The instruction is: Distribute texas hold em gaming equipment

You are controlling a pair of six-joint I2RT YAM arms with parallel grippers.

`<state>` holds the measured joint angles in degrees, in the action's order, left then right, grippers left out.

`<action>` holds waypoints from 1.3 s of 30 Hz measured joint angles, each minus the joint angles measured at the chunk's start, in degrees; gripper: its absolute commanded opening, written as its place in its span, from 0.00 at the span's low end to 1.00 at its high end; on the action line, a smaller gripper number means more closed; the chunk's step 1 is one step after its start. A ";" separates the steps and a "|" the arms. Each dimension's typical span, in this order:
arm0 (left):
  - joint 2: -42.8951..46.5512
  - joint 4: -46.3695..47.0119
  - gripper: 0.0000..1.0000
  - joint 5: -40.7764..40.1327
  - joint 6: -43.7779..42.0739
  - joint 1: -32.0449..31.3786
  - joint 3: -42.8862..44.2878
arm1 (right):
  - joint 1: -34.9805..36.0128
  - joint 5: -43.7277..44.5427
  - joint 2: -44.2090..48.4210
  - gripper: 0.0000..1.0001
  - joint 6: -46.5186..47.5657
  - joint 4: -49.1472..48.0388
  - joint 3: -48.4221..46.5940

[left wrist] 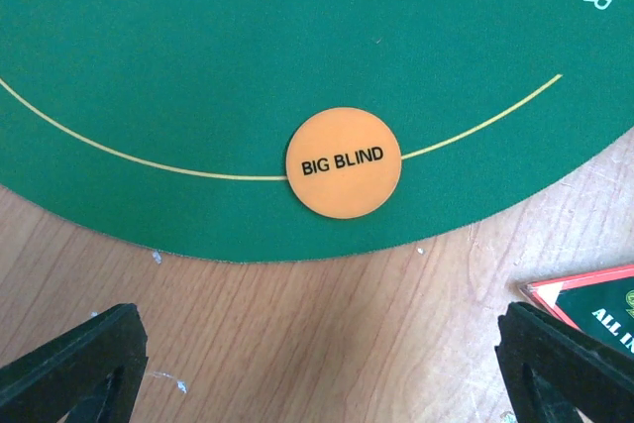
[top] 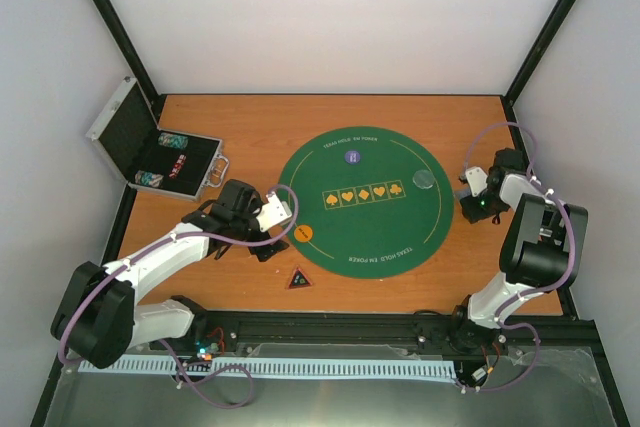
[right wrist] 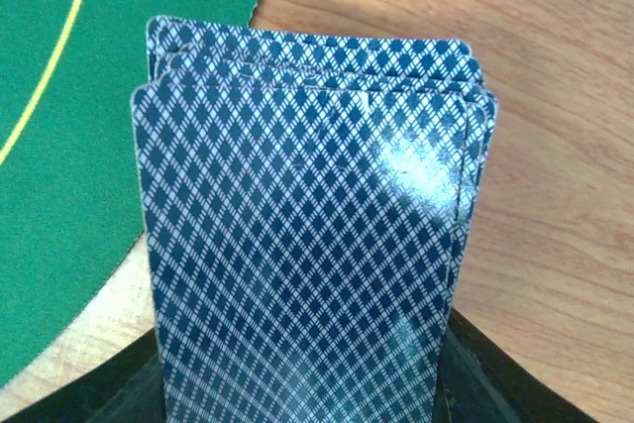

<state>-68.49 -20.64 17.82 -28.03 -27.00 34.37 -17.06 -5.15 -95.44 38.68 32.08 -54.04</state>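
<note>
Blue diamond-backed playing cards (right wrist: 307, 225) stand as a stack between the jaws of my right gripper (right wrist: 302, 388), which is shut on them at the mat's right edge (top: 470, 209). An orange "BIG BLIND" chip (left wrist: 344, 161) lies on the green mat's yellow line (top: 305, 232). My left gripper (left wrist: 322, 373) hangs open over bare wood just short of that chip (top: 272, 242). The red-edged triangle (left wrist: 594, 299) (top: 299, 278) lies by its right finger. A purple chip (top: 352, 156) and a clear disc (top: 424, 179) rest on the mat.
The round green poker mat (top: 360, 247) covers the table's middle. An open silver case (top: 150, 152) with chip rows stands at the back left. Black frame posts rise at both back corners.
</note>
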 measured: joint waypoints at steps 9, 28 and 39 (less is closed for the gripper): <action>0.33 -0.04 0.97 0.26 0.00 0.00 0.00 | 0.33 0.48 0.59 0.45 0.76 0.09 0.09; 0.42 -0.39 0.97 0.83 0.07 0.00 0.00 | 7.39 3.50 4.90 0.42 2.10 2.84 -3.63; 0.87 -0.85 0.99 -0.68 2.05 0.59 2.16 | 27.17 3.67 12.83 0.42 3.43 3.74 -6.05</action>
<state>-67.61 -21.50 17.15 -25.98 -26.41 36.53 10.11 -1.48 -82.61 42.11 35.81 -60.10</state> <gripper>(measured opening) 0.982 0.450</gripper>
